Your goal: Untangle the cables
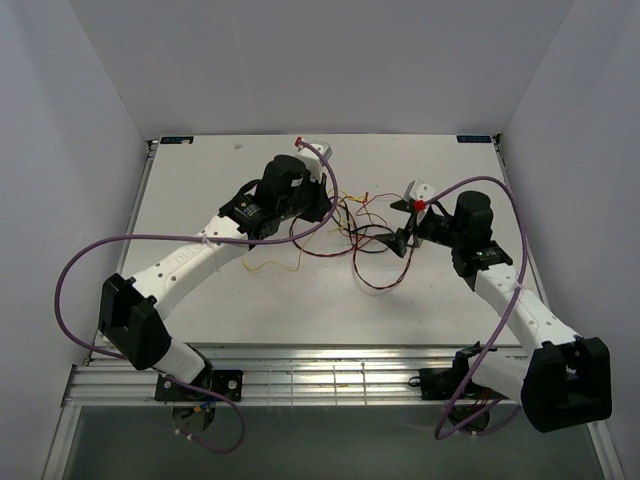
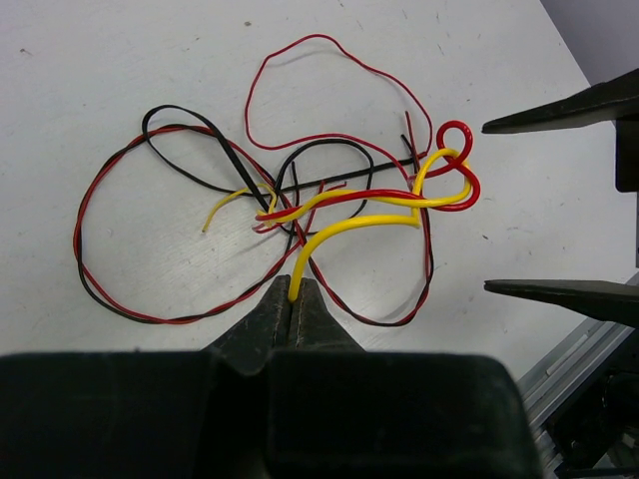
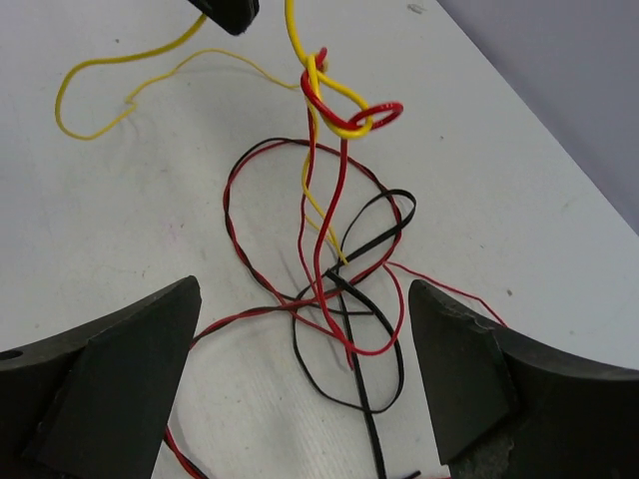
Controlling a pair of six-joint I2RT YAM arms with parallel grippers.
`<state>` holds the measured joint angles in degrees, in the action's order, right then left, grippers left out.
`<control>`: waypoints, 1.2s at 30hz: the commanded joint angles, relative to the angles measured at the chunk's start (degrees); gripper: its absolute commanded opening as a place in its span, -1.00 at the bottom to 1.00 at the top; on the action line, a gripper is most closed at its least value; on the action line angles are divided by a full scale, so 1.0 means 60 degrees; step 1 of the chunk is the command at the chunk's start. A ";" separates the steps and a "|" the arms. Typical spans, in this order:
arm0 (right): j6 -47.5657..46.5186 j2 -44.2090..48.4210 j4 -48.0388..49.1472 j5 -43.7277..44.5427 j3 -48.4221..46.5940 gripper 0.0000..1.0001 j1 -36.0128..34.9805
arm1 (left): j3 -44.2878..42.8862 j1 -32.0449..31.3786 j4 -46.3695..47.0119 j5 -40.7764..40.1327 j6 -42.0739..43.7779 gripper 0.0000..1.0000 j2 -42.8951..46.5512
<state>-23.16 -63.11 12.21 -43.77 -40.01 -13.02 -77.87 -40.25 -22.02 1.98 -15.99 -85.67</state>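
Note:
The cables [image 1: 362, 237] lie in a loose tangle of yellow, red, black and twisted red-black wires at mid-table. My left gripper [image 2: 293, 297] is shut partway along a yellow cable [image 2: 349, 224]. That wire arcs away to a knot [image 2: 451, 182] where it loops through a red wire. In the right wrist view the same knot [image 3: 347, 112] hangs raised above the table. My right gripper [image 3: 303, 289] stands wide open over black and red loops [image 3: 349, 329], holding nothing. Both its fingers [image 2: 559, 110] show at the right of the left wrist view.
The white table [image 1: 200, 190] is boxed in by white walls on three sides. Metal rails [image 1: 320, 375] run along its near edge by the arm bases. Thick purple arm cables [image 1: 75, 270] loop out beside each arm. A loose yellow strand [image 1: 275, 266] lies left of the tangle.

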 commanded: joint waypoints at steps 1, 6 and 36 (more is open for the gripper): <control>-0.0198 -0.0728 0.0835 0.0013 -0.0873 0.80 -0.0466 | -0.0367 0.0014 0.0052 0.0110 -0.0060 -1.00 0.0289; 0.0384 -0.1989 0.1945 0.0716 -0.1359 0.80 -0.1271 | -0.0221 0.0014 0.0052 0.0124 -0.0104 -1.00 0.0377; 0.2732 -0.1142 0.1262 0.6992 -0.1988 -0.85 0.2594 | -0.0264 0.3354 0.0403 -0.1722 -0.0192 -1.00 0.1900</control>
<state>-7.01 -71.57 21.54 -9.39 -48.05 -1.41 -77.12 -24.01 -19.86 -1.61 -19.57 -78.41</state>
